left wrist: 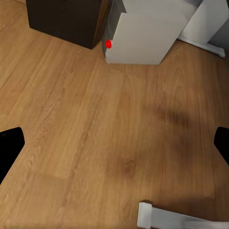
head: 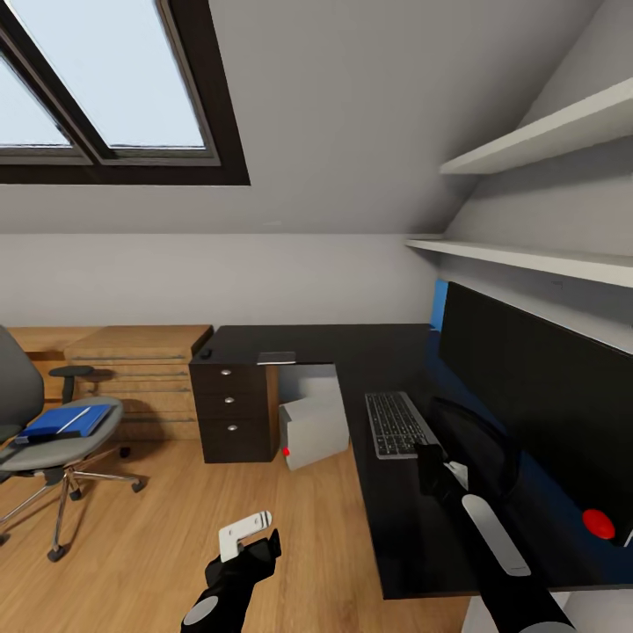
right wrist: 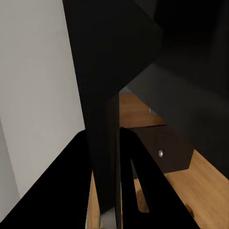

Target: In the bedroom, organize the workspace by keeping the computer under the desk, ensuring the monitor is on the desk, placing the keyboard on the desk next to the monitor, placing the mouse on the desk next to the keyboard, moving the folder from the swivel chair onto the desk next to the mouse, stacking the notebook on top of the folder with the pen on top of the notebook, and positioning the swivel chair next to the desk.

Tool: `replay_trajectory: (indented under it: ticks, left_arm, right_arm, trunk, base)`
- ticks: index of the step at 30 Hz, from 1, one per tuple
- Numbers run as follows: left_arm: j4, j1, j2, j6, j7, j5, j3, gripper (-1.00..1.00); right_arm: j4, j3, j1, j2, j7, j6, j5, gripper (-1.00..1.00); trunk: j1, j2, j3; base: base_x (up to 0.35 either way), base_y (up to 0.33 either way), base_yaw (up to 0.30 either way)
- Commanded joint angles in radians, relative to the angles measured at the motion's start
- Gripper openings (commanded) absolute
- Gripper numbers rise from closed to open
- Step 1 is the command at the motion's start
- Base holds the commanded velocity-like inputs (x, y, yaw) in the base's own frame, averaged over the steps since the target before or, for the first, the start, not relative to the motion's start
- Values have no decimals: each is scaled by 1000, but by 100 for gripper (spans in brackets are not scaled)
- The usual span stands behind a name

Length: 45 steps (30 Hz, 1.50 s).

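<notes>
The monitor (head: 536,387) stands large at the right of the black desk (head: 352,352), and its dark edge (right wrist: 102,95) runs between my right gripper's jaws. My right gripper (head: 432,466) (right wrist: 109,195) is shut on the monitor near its round stand. The keyboard (head: 398,424) lies just left of the stand. The small mouse (head: 206,354) and the thin grey notebook (head: 277,358) rest at the desk's far left end. The grey computer (head: 314,428) (left wrist: 143,38) sits under the desk. On the swivel chair (head: 35,440) lies the blue folder (head: 69,421) with the white pen (head: 72,420) on it. My left gripper (head: 251,532) (left wrist: 114,148) hangs open over the floor.
A wooden cabinet (head: 132,369) lines the back wall behind the chair. Black drawers (head: 230,400) (left wrist: 62,19) stand beside the computer. White shelves (head: 536,141) jut from the right wall above the monitor. Wooden floor (head: 176,519) lies between chair and desk.
</notes>
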<state>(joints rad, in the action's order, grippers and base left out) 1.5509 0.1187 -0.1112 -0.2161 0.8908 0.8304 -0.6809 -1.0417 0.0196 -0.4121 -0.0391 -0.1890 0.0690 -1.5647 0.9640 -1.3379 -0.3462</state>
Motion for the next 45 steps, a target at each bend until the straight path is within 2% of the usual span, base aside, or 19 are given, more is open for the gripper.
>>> replay_trajectory:
  ticks: [1, 27, 45]
  left_arm:
    - [2, 1, -1, -5, 7, 3, -2, 100]
    - [2, 1, -2, -5, 6, 4, -2, 100]
    - [2, 1, -2, -5, 9, 4, 0, 100]
  right_arm:
    - [-2, 2, -1, -1, -4, 0, -5, -100]
    - [0, 2, -1, -1, -4, -1, -5, -100]
    - [-1, 2, -1, -1, -6, -4, -3, -100]
  trunk:
    - [0, -1, -1]
    - [0, -1, -1]
    - [0, -1, -1]
  base:
    - [-26, -36, 0]
    - [-24, -74, 0]
    - [0, -7, 0]
